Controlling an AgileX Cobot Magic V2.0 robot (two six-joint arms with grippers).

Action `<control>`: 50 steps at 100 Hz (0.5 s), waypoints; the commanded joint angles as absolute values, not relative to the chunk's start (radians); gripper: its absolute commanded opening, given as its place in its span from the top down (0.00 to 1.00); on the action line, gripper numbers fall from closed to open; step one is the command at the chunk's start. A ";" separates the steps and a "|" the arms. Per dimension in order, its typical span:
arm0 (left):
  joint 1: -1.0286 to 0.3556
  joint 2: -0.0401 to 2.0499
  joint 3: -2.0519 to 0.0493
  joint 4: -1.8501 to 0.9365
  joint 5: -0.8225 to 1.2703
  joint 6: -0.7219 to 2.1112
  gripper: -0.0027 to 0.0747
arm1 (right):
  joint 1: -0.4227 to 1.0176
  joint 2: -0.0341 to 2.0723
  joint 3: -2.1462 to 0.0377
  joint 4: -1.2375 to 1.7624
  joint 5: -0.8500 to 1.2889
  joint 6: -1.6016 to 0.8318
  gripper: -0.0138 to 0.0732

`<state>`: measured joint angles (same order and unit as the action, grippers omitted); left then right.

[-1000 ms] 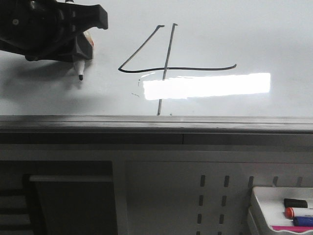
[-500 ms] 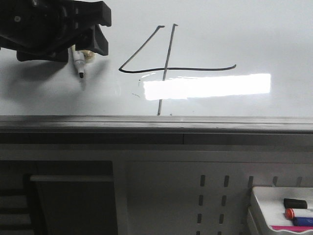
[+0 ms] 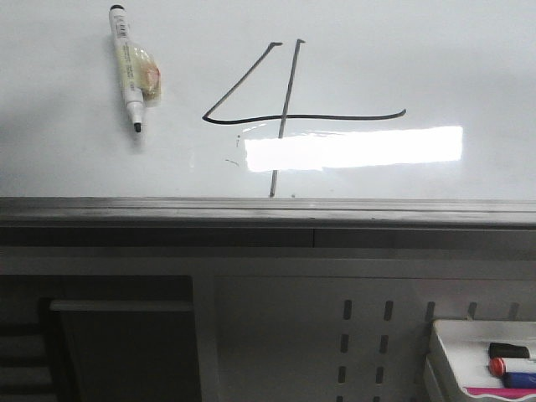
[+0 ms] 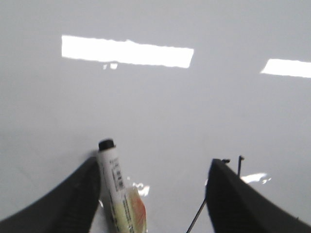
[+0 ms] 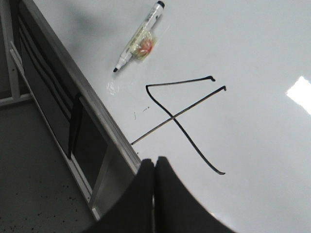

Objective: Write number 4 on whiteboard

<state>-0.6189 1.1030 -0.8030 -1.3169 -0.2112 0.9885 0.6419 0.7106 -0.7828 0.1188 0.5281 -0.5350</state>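
Observation:
The number 4 (image 3: 285,115) stands in thin black lines on the whiteboard (image 3: 435,59), above the bright light reflection. It also shows in the right wrist view (image 5: 182,119). A white marker (image 3: 127,67) with a yellowish wrap lies flat on the board left of the 4, tip toward the board's near edge. My left gripper (image 4: 153,194) is open above the board, out of the front view; the marker (image 4: 119,189) lies loose on the board beside one finger. My right gripper (image 5: 154,167) is shut and empty over the board's near edge.
The whiteboard's grey metal edge (image 3: 268,209) runs across the front. Below it is a grey perforated panel (image 3: 368,335). A white tray (image 3: 444,352) at the lower right holds several markers. A dark opening (image 3: 117,343) lies at the lower left.
My left gripper let go of the marker and drew back out of the front view. The marker now lies flat on the board left of the 4.

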 commanded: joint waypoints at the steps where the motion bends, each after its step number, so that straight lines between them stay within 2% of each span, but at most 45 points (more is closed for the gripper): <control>1: -0.626 0.995 -0.819 -1.296 -0.216 1.062 0.66 | 0.636 0.668 -0.806 0.127 0.453 -0.535 0.92; 5: -0.626 0.946 -0.800 -1.296 -0.203 1.102 0.81 | 0.636 0.642 -0.797 0.127 0.458 -0.522 0.92; 13: -0.626 0.853 -0.758 -1.296 -0.166 1.174 0.99 | 0.632 0.567 -0.753 0.127 0.446 -0.445 0.91; 31: -0.626 0.631 -0.584 -1.296 -0.056 1.238 0.99 | 0.607 0.345 -0.575 0.127 0.415 -0.408 0.92; 50: -0.626 0.500 -0.417 -1.298 -0.008 1.238 0.99 | 0.603 0.118 -0.420 0.127 0.404 -0.408 0.92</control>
